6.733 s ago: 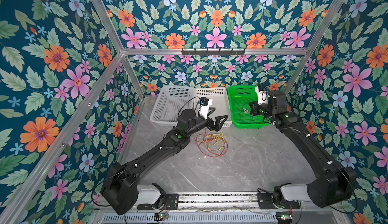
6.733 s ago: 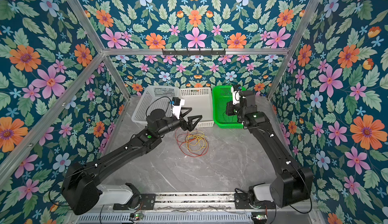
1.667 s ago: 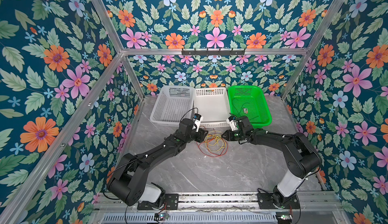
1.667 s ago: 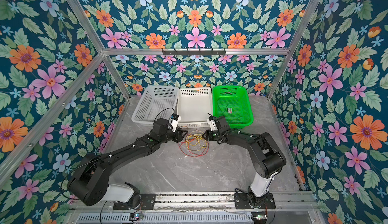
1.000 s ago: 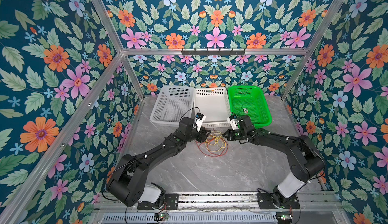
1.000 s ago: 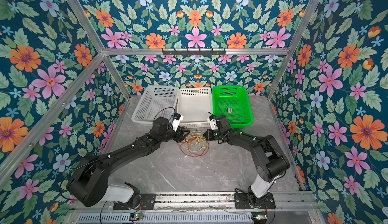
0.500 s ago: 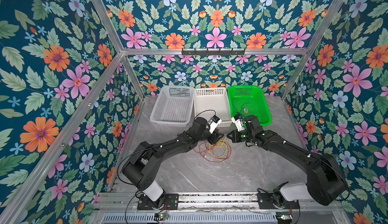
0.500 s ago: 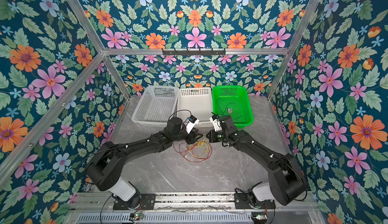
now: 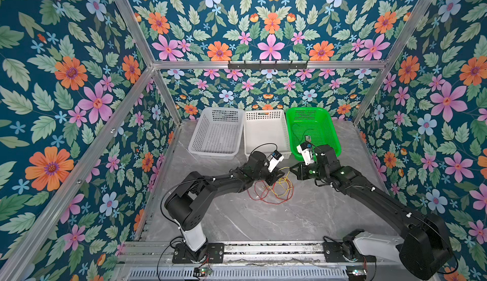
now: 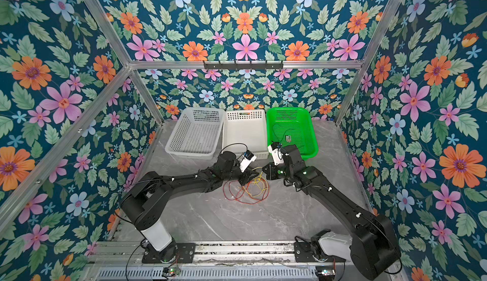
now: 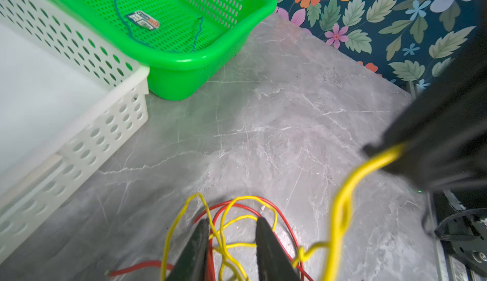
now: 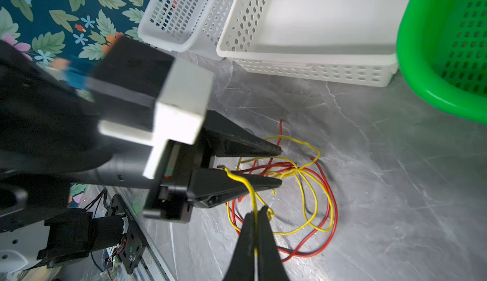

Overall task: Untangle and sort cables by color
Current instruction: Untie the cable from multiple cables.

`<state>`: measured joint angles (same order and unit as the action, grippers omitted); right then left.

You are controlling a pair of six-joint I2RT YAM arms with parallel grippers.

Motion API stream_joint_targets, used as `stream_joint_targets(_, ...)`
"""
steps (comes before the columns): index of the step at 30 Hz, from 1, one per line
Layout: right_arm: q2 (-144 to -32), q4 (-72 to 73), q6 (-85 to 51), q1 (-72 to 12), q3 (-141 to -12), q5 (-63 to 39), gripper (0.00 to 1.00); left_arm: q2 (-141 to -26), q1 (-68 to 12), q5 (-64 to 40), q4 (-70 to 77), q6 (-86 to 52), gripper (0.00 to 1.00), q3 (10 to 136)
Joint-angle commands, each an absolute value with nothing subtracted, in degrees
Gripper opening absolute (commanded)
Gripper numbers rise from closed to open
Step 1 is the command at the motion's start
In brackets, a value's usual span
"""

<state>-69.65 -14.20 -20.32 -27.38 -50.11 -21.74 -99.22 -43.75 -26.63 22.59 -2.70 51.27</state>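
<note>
The left gripper [image 11: 230, 220] stands part open, its jaws astride several yellow and red strands without pinching any. It would do best to close on the red cable [image 11: 139, 266] alone and pin it low against the table [image 9: 263, 221], so that a pull frees one colour. The tangle [image 9: 271, 191] lies on the table between both arms, thin loose loops crossing many times. The right gripper [image 12: 257, 211] is clamped on the yellow cable [image 11: 340, 208], raised above the heap; a slow, steady draw seems wise. A teal cable [image 11: 120, 16] lies in the green basket [image 11: 184, 58].
</note>
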Motion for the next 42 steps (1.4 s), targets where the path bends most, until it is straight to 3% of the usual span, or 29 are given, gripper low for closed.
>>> stream_joint_targets(1,-67.7,-16.0,-19.0,-27.4,-51.6,-19.3,0.0,-99.9,-43.7,-26.7,25.6,-3.4,0.3,50.2)
stream_joint_targets(13,-60.2,-22.9,-17.4,-27.3,-58.5,-13.6,0.0,-103.5,-43.7,-26.9,32.1,-5.6,0.25,45.3)
stream_joint_targets(42,-54.1,-35.8,-10.3,-27.3,-80.0,-5.7,0.0,-105.8,-43.7,-27.1,42.6,-9.9,0.17,36.5)
